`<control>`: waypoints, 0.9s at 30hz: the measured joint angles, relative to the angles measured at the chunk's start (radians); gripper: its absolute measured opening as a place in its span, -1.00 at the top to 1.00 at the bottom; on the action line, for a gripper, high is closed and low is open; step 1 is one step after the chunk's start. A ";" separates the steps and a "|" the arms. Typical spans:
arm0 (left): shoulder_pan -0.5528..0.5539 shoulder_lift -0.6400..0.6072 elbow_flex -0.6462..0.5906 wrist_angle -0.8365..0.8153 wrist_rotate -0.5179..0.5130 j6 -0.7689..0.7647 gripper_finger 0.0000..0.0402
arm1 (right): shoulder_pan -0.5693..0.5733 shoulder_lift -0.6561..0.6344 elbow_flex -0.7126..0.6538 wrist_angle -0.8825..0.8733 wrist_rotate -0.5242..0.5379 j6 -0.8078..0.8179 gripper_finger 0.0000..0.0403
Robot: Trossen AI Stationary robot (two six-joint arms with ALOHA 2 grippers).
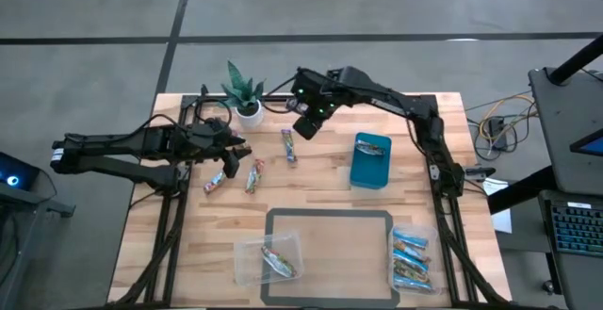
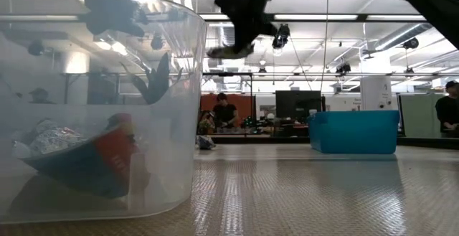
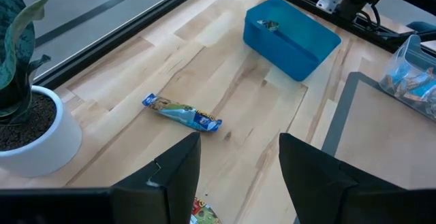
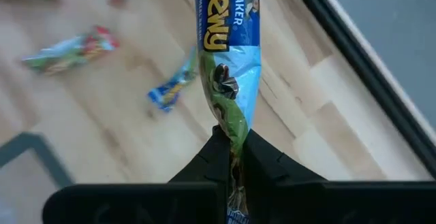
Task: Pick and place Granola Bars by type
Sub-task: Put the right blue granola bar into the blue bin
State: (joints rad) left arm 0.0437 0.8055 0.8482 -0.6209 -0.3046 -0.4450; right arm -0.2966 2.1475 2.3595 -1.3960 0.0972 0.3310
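My right gripper (image 4: pixel 230 157) is clamped on a blue granola bar (image 4: pixel 228 60), held in the air above the table's (image 1: pixel 320 192) far side, near the potted plant (image 1: pixel 245 93); another blue bar (image 1: pixel 288 147) lies below, the teal bin (image 1: pixel 370 162) beside; my left gripper (image 3: pixel 238 159) hovers with fingers apart over two multicoloured bars (image 1: pixel 236 176)

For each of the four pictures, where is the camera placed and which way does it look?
High view: above the table, looking straight down; both arms show.
Low view: at table-top height, looking level past a clear tub into the room; the right gripper hangs above.
Left wrist view: looks past open fingers at a blue bar.
Right wrist view: looks past the shut fingers at the held bar.
Shared: the teal bin shows in the high, low and left wrist views.
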 joint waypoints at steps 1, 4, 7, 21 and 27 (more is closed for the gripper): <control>0.000 0.000 0.000 0.000 0.000 0.000 0.10 | 0.011 -0.021 -0.010 0.005 -0.004 -0.005 0.96; 0.001 0.003 0.000 0.004 -0.001 0.004 0.10 | 0.039 -0.082 -0.052 -0.017 -0.026 0.000 0.96; 0.001 0.006 0.000 0.010 -0.003 0.005 0.10 | 0.070 -0.120 -0.063 -0.069 -0.012 0.005 0.96; 0.002 0.041 0.000 0.030 -0.003 -0.020 0.10 | 0.161 -0.271 -0.252 -0.170 0.008 -0.107 0.96; 0.002 0.043 0.000 0.035 0.009 -0.006 0.10 | 0.172 -0.361 -0.410 -0.092 0.011 -0.134 0.96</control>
State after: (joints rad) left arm 0.0452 0.8482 0.8482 -0.5858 -0.2954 -0.4510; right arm -0.1250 1.7865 1.9498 -1.4881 0.1078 0.1975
